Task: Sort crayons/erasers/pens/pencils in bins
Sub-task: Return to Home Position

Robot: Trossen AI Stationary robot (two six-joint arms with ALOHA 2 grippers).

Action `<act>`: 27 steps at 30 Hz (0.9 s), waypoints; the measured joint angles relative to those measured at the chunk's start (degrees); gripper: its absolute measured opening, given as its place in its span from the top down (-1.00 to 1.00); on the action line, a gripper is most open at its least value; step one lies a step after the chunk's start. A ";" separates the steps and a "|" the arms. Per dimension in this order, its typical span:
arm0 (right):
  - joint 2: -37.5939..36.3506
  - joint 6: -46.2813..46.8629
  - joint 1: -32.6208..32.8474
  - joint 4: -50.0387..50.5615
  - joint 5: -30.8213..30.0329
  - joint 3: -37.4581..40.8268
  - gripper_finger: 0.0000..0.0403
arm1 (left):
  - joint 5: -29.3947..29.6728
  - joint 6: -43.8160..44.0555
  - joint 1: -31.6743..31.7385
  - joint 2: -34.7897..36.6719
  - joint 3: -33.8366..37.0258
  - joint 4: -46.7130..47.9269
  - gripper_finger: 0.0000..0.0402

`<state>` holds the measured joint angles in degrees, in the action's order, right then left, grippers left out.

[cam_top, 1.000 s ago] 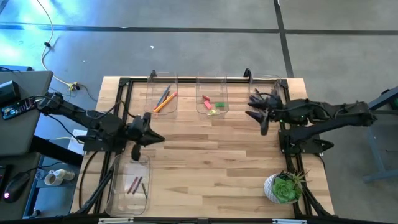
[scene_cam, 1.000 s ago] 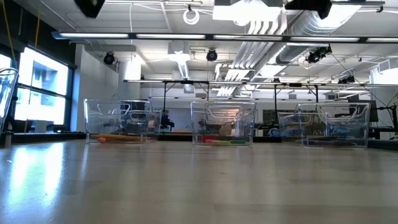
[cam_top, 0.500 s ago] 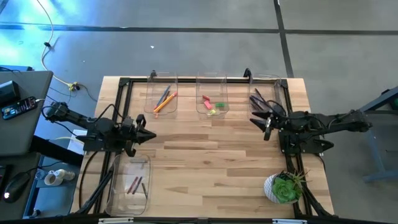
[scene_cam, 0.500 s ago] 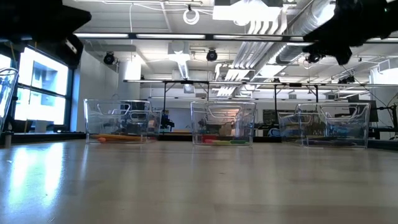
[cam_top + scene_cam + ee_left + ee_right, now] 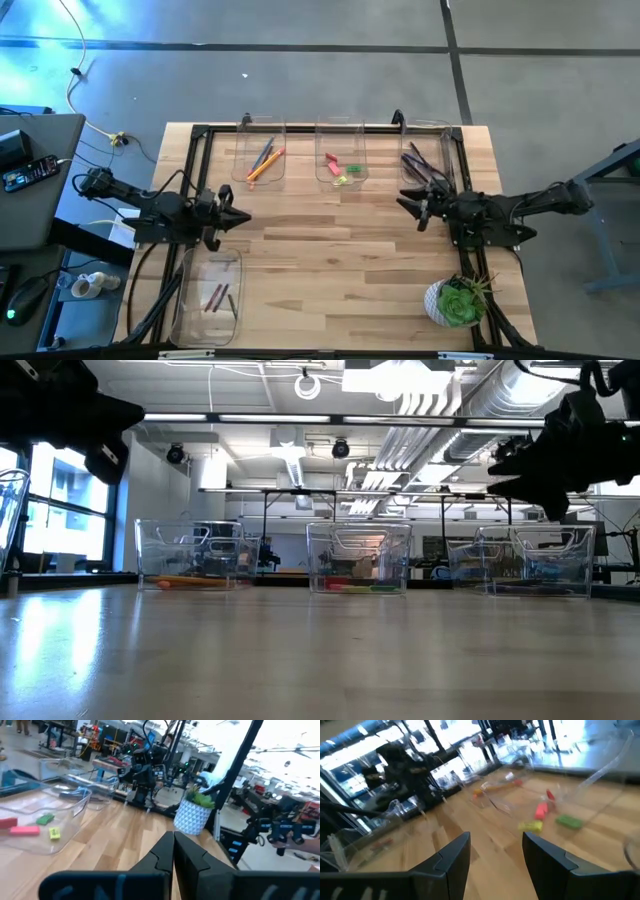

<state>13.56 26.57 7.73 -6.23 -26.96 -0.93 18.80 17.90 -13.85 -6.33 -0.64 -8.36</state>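
Four clear bins sit on the wooden table. The far-left bin [image 5: 262, 160] holds the pencils and one blue stick. The middle bin [image 5: 342, 165] holds the erasers [image 5: 540, 811]. The far-right bin [image 5: 428, 158] holds the dark pens. The long bin [image 5: 208, 295] near the left holds the crayons [image 5: 216, 296]. My left gripper [image 5: 244, 215] hovers shut and empty at the table's left edge, above the long bin's far end. My right gripper [image 5: 410, 208] hovers open and empty near the right edge, just in front of the pen bin.
A green potted plant [image 5: 458, 303] in a white pot stands at the near right corner. A black metal frame [image 5: 300, 127] runs around the table's edges. The bare wood [image 5: 330, 260] between the two arms has nothing standing on it.
Both arms have sunk and folded back. My left gripper has drawn a little toward the table's left edge. My right gripper has come away from above the pen bin toward the near edge, rolling as it went. In the low view both arms have dropped into the picture's top.
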 joint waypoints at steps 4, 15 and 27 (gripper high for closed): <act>0.50 2.95 0.02 1.39 -2.10 0.35 0.15 | 0.50 1.54 0.00 -0.02 -0.02 1.99 1.00; 0.57 5.88 0.00 2.02 -5.20 0.35 0.15 | 0.49 0.49 0.00 -0.02 -0.02 3.41 1.00; 0.57 3.09 0.00 2.07 -3.98 0.35 0.15 | 0.48 0.46 0.00 -0.04 -0.02 3.41 1.00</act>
<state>14.13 29.66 7.73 -4.16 -30.94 -0.58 19.28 18.36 -13.85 -6.37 -0.67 -4.95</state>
